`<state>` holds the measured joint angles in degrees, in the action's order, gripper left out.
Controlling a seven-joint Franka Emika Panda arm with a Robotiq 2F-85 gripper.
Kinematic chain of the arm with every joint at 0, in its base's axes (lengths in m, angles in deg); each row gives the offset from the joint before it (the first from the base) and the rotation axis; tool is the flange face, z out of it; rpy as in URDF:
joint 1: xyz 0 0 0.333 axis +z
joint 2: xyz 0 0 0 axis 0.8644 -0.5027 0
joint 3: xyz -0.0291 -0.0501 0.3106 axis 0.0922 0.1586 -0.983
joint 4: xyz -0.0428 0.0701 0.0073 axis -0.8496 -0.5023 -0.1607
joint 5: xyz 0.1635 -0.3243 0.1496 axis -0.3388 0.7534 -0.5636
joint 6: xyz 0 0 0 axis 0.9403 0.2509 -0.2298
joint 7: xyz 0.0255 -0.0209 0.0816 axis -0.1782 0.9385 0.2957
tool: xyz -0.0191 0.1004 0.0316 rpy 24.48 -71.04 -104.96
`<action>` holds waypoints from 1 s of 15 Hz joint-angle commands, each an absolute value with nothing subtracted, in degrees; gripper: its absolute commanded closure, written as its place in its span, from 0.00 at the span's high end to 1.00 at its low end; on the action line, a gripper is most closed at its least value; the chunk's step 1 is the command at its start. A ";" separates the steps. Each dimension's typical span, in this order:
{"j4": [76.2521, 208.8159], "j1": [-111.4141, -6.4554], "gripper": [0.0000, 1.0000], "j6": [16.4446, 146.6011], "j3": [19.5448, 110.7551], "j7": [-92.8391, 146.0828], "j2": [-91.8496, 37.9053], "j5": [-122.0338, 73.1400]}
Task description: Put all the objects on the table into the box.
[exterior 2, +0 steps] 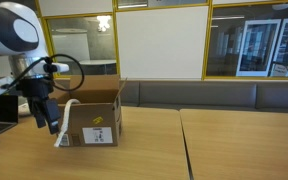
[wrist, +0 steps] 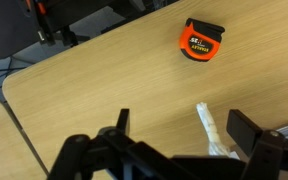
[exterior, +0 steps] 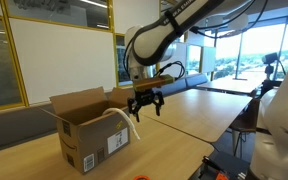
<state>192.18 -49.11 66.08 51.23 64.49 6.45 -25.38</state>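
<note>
The brown cardboard box [exterior: 84, 135] stands open on the light wood table [exterior: 174, 125] and shows in both exterior views [exterior 2: 96, 122]. The long white tube [exterior: 120, 121] hangs from inside the box over its side, and its end reaches the tabletop [exterior 2: 62, 128]. My gripper [exterior: 144, 104] is open and empty, hovering just beside the box above the tube's end [exterior 2: 46, 115]. In the wrist view the tube's end [wrist: 211, 132] lies between the open fingers [wrist: 184, 135], nearer the right one. A small orange-red tape measure [wrist: 200, 40] lies on the table farther off.
The table's seam [exterior 2: 181, 140] runs beside the box. More tables [exterior: 229, 88] and a glass wall stand behind. A small orange thing [exterior: 141, 177] lies near the table's front edge. Dark chairs [wrist: 24, 30] show past the table edge.
</note>
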 commanded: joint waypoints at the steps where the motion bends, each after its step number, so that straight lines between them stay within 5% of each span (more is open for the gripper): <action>1: 197.96 -51.83 1.00 76.92 51.05 65.65 2.07 -29.02; 15: 203.74 -49.26 1.00 102.16 49.51 65.46 -13.29 -46.72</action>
